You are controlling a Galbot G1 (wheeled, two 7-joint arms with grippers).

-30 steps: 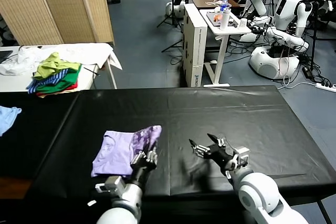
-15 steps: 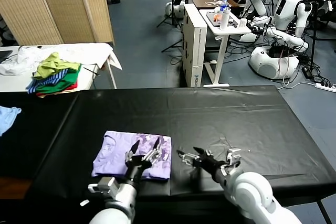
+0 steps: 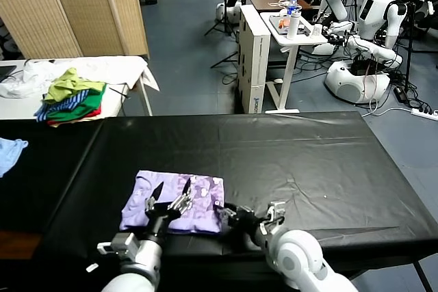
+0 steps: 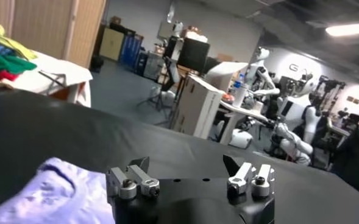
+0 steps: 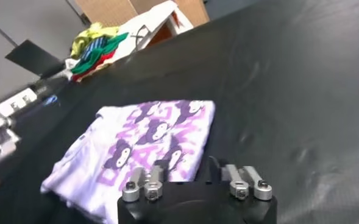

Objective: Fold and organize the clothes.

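Nearest, the left gripper [image 3: 170, 196] hangs spread over the shirt's [image 3: 164, 189] near edge; the right gripper [image 3: 227, 214], also spread, sits at the shirt's 4 o'clock corner. The shirt lies folded, print up, on the black table [image 3: 308, 155]. The fold looks finished; next probably comes shifting it aside. Only the right wrist view shows the print [image 5: 149, 137] clearly. At 10 o'clock sits a heap [image 3: 72, 97].

The T-shirt [image 3: 174, 201] lies folded on the table [image 3: 308, 162], near its front edge, left of centre. The left gripper [image 3: 170, 196] hangs over the shirt's front; the right gripper [image 3: 228, 213] sits just beside its right edge.
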